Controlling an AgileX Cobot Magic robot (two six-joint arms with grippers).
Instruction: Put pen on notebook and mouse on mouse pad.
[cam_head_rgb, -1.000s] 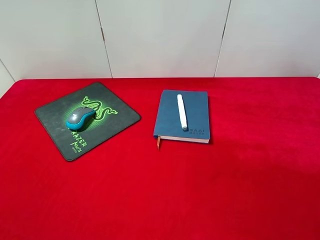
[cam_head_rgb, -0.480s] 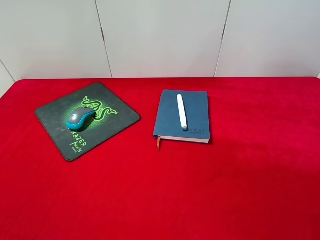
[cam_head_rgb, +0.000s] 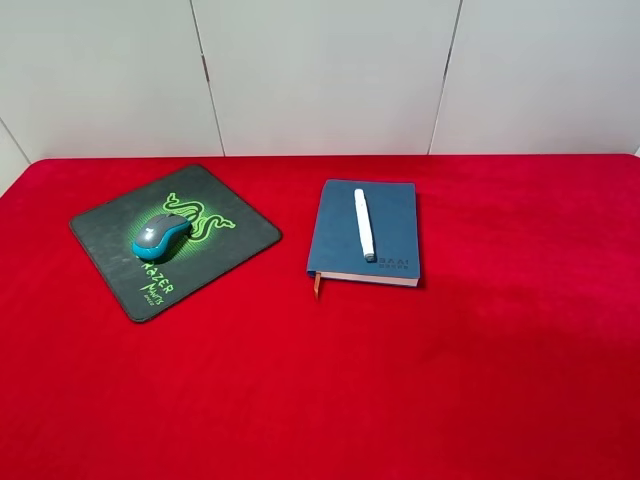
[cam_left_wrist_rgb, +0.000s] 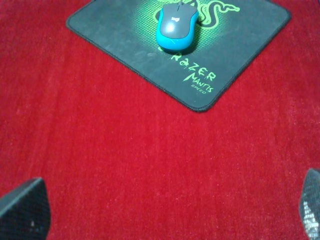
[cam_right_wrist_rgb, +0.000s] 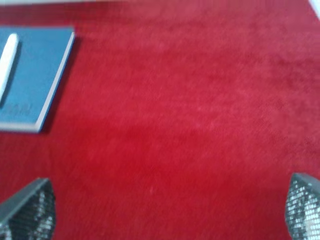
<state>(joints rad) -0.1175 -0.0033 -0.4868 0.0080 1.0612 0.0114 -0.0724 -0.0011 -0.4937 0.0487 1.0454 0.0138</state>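
Note:
The teal mouse (cam_head_rgb: 160, 235) with its grey top rests on the dark Razer mouse pad (cam_head_rgb: 230, 240) at the left of the red table. On the blue notebook (cam_head_rgb: 390, 225) near the middle lies the white pen (cam_head_rgb: 364, 223), lengthwise, grey tip toward the front. Neither arm shows in the exterior high view. My left gripper (cam_left_wrist_rgb: 160, 212) is open, its fingertips (cam_left_wrist_rgb: 22, 212) wide apart above bare cloth short of the mouse (cam_left_wrist_rgb: 176, 27) and the mouse pad (cam_left_wrist_rgb: 235, 40). My right gripper (cam_right_wrist_rgb: 160, 210) is open too, off to the side of the notebook (cam_right_wrist_rgb: 37, 70) and pen (cam_right_wrist_rgb: 7, 62).
A red cloth (cam_head_rgb: 480, 350) covers the whole table. White wall panels (cam_head_rgb: 320, 70) stand behind its far edge. An orange ribbon bookmark (cam_head_rgb: 318, 285) sticks out of the notebook's front left corner.

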